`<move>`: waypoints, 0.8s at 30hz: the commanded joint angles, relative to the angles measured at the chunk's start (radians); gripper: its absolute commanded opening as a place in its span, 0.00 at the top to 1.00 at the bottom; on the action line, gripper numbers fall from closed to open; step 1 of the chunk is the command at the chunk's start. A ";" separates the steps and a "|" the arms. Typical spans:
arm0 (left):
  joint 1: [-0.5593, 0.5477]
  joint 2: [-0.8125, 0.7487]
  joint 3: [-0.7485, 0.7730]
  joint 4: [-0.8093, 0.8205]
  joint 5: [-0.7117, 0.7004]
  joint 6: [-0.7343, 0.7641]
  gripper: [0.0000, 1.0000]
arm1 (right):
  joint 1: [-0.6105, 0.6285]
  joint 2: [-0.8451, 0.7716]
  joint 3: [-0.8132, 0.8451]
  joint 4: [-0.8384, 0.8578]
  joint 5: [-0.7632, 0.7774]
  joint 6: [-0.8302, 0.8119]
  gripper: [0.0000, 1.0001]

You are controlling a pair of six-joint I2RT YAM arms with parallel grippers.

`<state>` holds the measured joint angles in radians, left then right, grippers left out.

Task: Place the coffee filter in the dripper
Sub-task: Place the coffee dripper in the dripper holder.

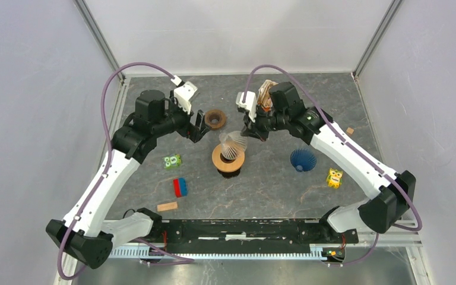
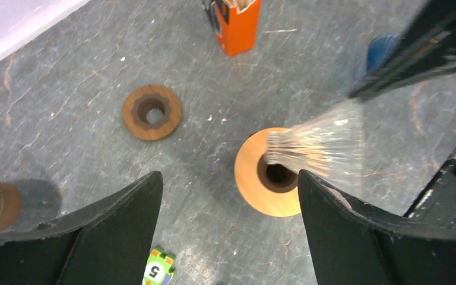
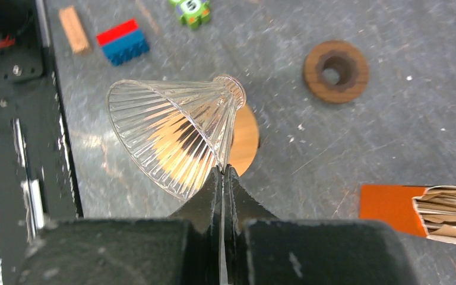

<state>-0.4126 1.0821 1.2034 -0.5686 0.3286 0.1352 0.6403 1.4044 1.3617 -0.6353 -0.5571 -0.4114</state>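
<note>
Right wrist view: the right claw (image 3: 222, 172), pinched shut on the wall of the clear ribbed glass dripper (image 3: 172, 139), holds the cone tipped sideways, its narrow neck over a round wooden stand (image 3: 246, 139). The brown paper coffee filters (image 3: 448, 214) sit in an orange box (image 3: 389, 208) just beyond that claw on the far side of the grey stone-patterned tabletop (image 3: 362, 130). The left claw (image 2: 228, 178) gapes empty, farther off.
</note>
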 commanded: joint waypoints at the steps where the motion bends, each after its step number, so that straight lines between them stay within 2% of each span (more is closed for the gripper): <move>1: -0.052 0.014 0.095 -0.077 -0.003 -0.120 0.11 | -0.001 0.053 0.102 0.093 0.064 0.173 1.00; 9: -0.091 0.077 0.073 0.016 -0.047 -0.159 0.12 | -0.003 0.101 0.133 0.198 0.226 0.284 1.00; 13: -0.119 0.099 0.049 0.070 -0.114 -0.137 0.13 | -0.002 0.120 0.145 0.202 0.244 0.309 1.00; 24: -0.173 0.150 -0.026 0.205 -0.248 -0.058 0.28 | -0.002 0.125 0.155 0.204 0.252 0.333 1.00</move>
<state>-0.5755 1.2308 1.2079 -0.4717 0.1432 0.0364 0.6392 1.5444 1.4727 -0.4816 -0.3187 -0.1009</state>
